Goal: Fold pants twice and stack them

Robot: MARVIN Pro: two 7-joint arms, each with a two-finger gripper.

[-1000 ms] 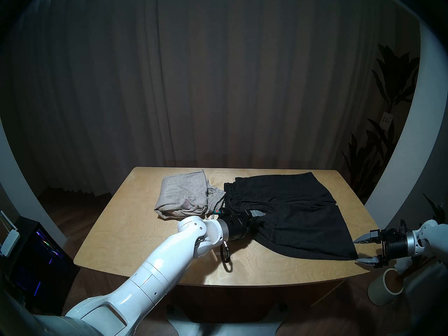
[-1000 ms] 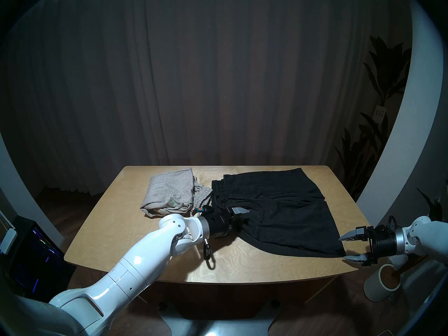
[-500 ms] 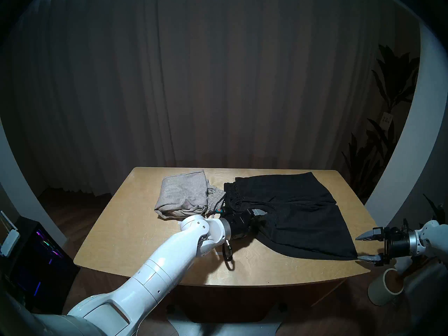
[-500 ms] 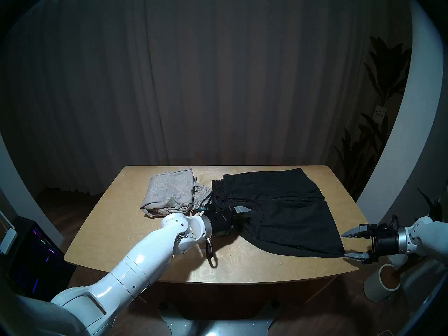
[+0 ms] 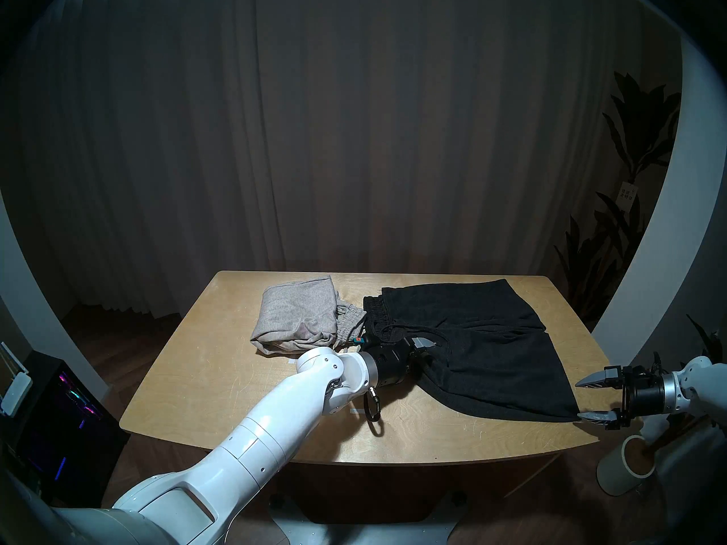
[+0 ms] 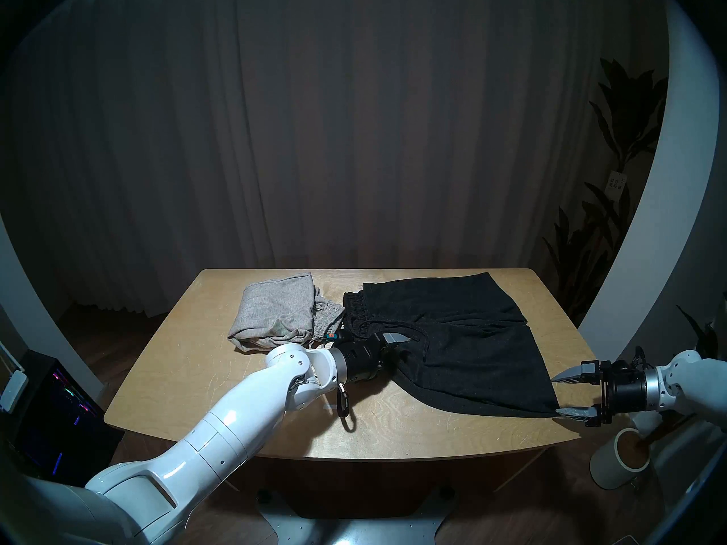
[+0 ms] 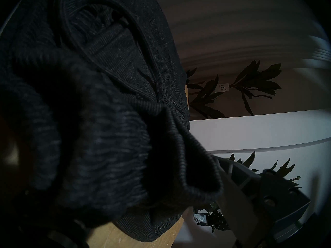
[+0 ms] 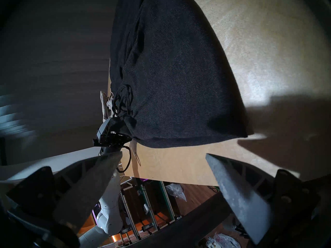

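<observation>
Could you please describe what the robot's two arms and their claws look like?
Both arms are glossy white with rounded joints, a silver ring and a black, perforated cylindrical wrist. The left claw and right claw have grey, ribbed, pointed wedge fingers. A black cable loop hangs below the left wrist, which also bears a small orange-and-teal tag.

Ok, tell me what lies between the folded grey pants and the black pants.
In the head view, only a bare strip of table; nearer the front, grey pants touch black pants.
</observation>
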